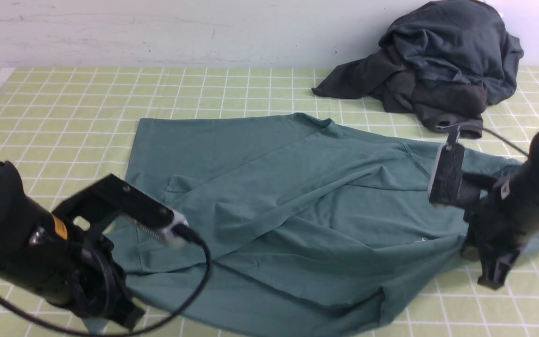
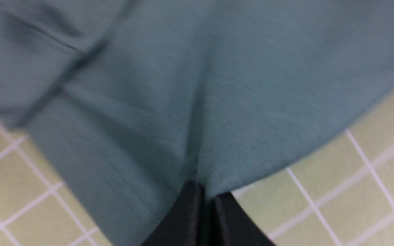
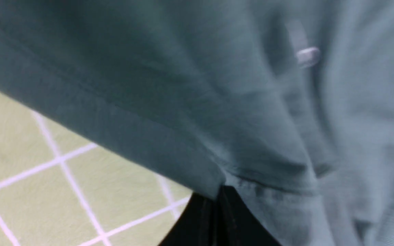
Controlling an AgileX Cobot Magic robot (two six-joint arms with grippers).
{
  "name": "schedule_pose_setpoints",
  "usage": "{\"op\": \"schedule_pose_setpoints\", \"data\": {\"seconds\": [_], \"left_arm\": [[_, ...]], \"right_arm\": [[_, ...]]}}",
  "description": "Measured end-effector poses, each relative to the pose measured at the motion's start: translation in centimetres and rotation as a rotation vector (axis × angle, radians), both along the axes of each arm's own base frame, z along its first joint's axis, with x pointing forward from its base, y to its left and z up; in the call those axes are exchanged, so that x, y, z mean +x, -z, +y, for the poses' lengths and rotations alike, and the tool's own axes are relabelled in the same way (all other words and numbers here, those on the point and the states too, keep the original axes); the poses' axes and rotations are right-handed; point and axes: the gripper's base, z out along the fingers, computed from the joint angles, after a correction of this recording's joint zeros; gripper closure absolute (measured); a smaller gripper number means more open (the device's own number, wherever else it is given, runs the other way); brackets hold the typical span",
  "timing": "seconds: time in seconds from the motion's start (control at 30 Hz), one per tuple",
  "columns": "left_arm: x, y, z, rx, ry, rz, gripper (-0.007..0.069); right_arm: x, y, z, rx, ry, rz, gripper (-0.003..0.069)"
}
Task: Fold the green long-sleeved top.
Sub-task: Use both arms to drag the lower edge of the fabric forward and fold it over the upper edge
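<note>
Teal-green cotton is lying spread across the checked worktop point(image 1: 63, 107): the green long-sleeved top point(image 1: 297, 196) is sprawling at the middle, with creased layers crossing its body. The left gripper point(image 2: 206, 201) is pinching the near edge at the garment's left corner, jaws pressed together on the cloth. The right gripper point(image 3: 217, 196) is clamping the near edge on the right side in the same way. Holding two spaced points along one edge is probably keeping it taut, so it can be carried over as a straight fold. A heap of dark grey garments point(image 1: 438, 61) is sitting at the far right, close up to the green top's back edge.
</note>
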Motion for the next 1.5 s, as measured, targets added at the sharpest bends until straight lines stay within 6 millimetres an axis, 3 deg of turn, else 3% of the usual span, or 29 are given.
{"op": "schedule_pose_setpoints", "data": {"seconds": [0.07, 0.1, 0.17, 0.27, 0.3, 0.33, 0.37, 0.4, 0.43, 0.5, 0.57, 0.63, 0.7, 0.77, 0.87, 1.0, 1.03, 1.13, 1.23, 1.43, 1.5], "left_arm": [[2.8, -1.7, 0.8, -0.030, -0.110, -0.044, 0.0624], [2.9, -1.6, 0.8, -0.028, -0.115, -0.038, 0.0624], [5.9, -3.1, 1.3, -0.044, -0.165, -0.084, 0.0624], [10.9, -4.0, 1.8, -0.052, -0.211, -0.123, 0.0624], [11.7, -4.5, 1.8, -0.057, -0.216, -0.142, 0.0624], [14.5, -4.8, 2.1, -0.062, -0.235, -0.167, 0.0624], [15.8, -4.9, 2.2, -0.064, -0.242, -0.179, 0.0624], [16.4, -4.5, 2.2, -0.062, -0.245, -0.171, 0.0624], [19.1, -4.7, 2.3, -0.070, -0.255, -0.205, 0.0624], [20.8, -4.1, 2.3, -0.070, -0.263, -0.204, 0.0624], [23.7, -3.6, 2.2, -0.072, -0.265, -0.219, 0.0624], [26.4, -1.9, 1.9, -0.067, -0.262, -0.213, 0.0624], [27.5, -1.4, 1.8, -0.065, -0.261, -0.226, 0.0624], [30.2, 1.2, 1.8, -0.035, -0.256, -0.233, 0.0613], [31.6, 2.7, 1.9, -0.004, -0.250, -0.247, 0.0574], [33.4, 5.3, 2.4, 0.070, -0.252, -0.296, 0.0407], [33.5, 5.4, 2.4, 0.074, -0.254, -0.301, 0.0398], [34.1, 5.6, 3.2, 0.136, -0.315, -0.365, 0.0252], [33.9, 5.1, 3.6, 0.137, -0.399, -0.359, 0.0199], [32.2, 5.2, 2.8, 0.094, -0.403, -0.153, 0.0256], [31.5, 5.7, 1.9, 0.036, -0.341, -0.048, 0.0345]], "right_arm": [[1.6, -2.4, 0.2, 0.036, 0.051, -0.060, 0.0662], [1.9, -2.6, 0.3, 0.041, 0.059, -0.071, 0.0662], [3.8, -3.9, 0.2, 0.090, 0.120, -0.121, 0.0662], [7.2, -4.1, -0.4, 0.151, 0.226, -0.163, 0.0662], [7.5, -4.1, -0.5, 0.158, 0.237, -0.165, 0.0662], [9.5, -3.4, -0.9, 0.189, 0.301, -0.165, 0.0662], [10.4, -3.3, -1.0, 0.201, 0.322, -0.175, 0.0662], [10.5, -3.1, -1.0, 0.201, 0.328, -0.168, 0.0662], [12.1, -2.7, -1.3, 0.221, 0.360, -0.181, 0.0662], [13.3, -2.3, -1.5, 0.228, 0.377, -0.186, 0.0662], [15.3, -1.6, -1.6, 0.235, 0.388, -0.200, 0.0662], [16.8, -0.9, -1.5, 0.239, 0.389, -0.212, 0.0662], [17.7, -0.5, -1.4, 0.241, 0.389, -0.219, 0.0662], [19.4, 0.5, -1.2, 0.250, 0.392, -0.240, 0.0662], [20.4, 1.3, -1.1, 0.258, 0.396, -0.256, 0.0662], [21.3, 2.7, -1.2, 0.263, 0.431, -0.273, 0.0625], [21.3, 2.8, -1.2, 0.262, 0.436, -0.279, 0.0618], [21.7, 2.6, -1.7, 0.251, 0.510, -0.326, 0.0553], [21.7, 2.4, -2.2, 0.224, 0.572, -0.340, 0.0512], [20.1, 1.9, -2.4, 0.188, 0.663, -0.191, 0.0500], [18.9, 2.6, -2.1, 0.169, 0.641, -0.032, 0.0525]]}}
